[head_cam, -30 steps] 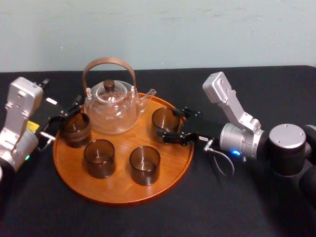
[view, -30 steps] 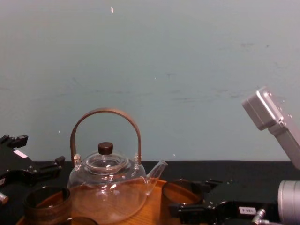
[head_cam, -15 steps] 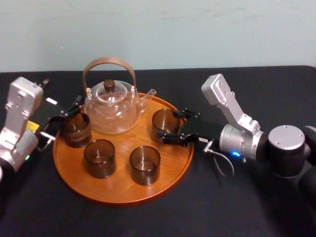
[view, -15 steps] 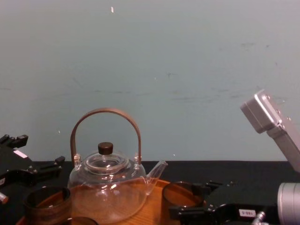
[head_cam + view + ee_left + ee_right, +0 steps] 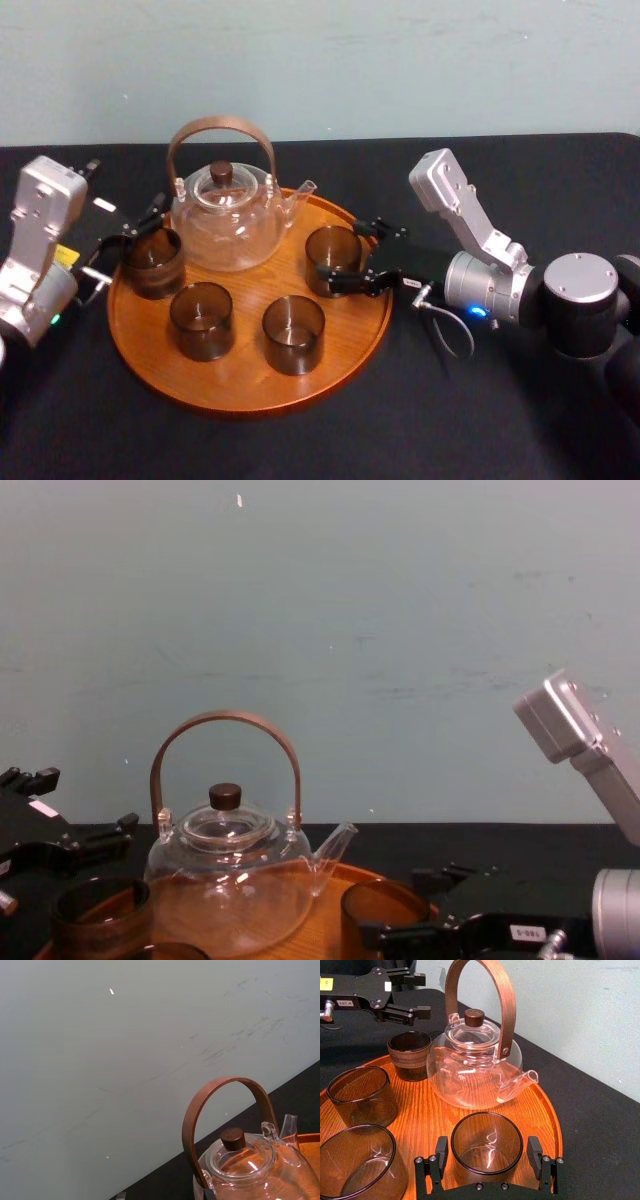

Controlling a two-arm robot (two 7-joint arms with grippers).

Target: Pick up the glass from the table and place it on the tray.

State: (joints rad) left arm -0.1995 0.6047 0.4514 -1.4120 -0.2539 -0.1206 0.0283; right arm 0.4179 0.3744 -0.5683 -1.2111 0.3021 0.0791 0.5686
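1. The glass stands upright on the right part of the tray, just beside the spout of the teapot, not on the black worktop.
2. My right gripper is around it. The fingers are spread on each side of its wall with a thin gap, so I judge they do not pinch it.
3. My left gripper is at the far left rim of the tray, fingers spread, holding nothing.
4. The glass looks light, stiff, smooth and easy to break. The good hold is the middle of the straight wall, with soft pressure.
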